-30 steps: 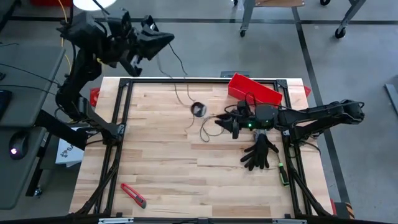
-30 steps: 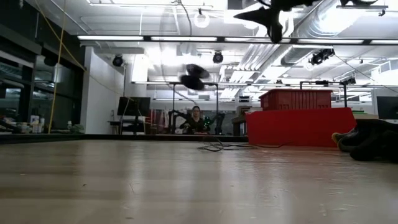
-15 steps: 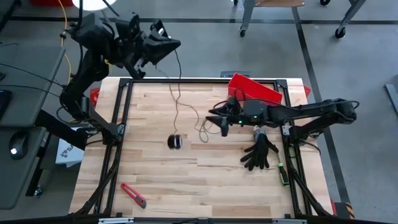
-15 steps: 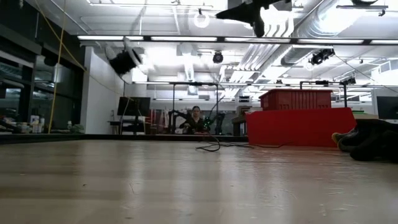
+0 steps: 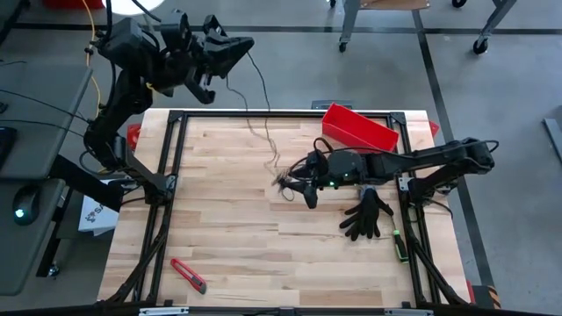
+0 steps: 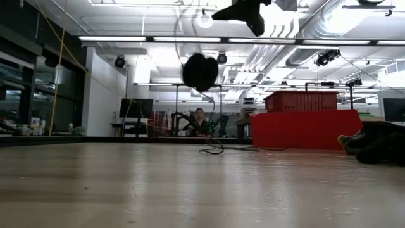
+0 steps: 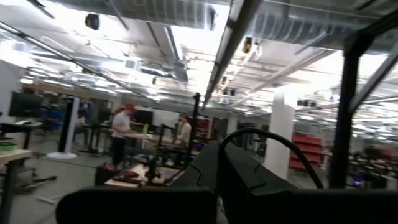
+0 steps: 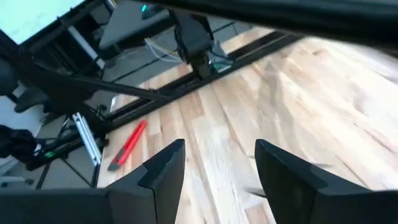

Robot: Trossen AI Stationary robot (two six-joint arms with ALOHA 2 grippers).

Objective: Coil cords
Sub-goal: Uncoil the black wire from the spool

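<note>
The cord is a thin dark string that runs down from my left gripper, which is raised beyond the table's far left corner and shut on it. Its small black spool hangs in the air above the table and shows blurred in the high view. A slack loop of cord lies on the wood below. My right gripper hovers open over the table's middle, just right of the spool, with nothing between its fingers. My left gripper pinches the cord's upper end between its shut fingers, high above the table's far edge. The cord hangs down below the fingers toward the table's middle, carrying the spool clear of the wood. The gripper itself hides the place of contact.
A red bin stands at the far right, a black glove lies at the right side, and a red box cutter lies near the front left. A black frame borders the table. A person sits in the room behind.
My right gripper has moved toward the table's left, toward the hanging cord, rolling a little and staying open. The spool has swung on the cord toward the table's near left and back to the middle. My left gripper has stayed raised, turning slightly.
</note>
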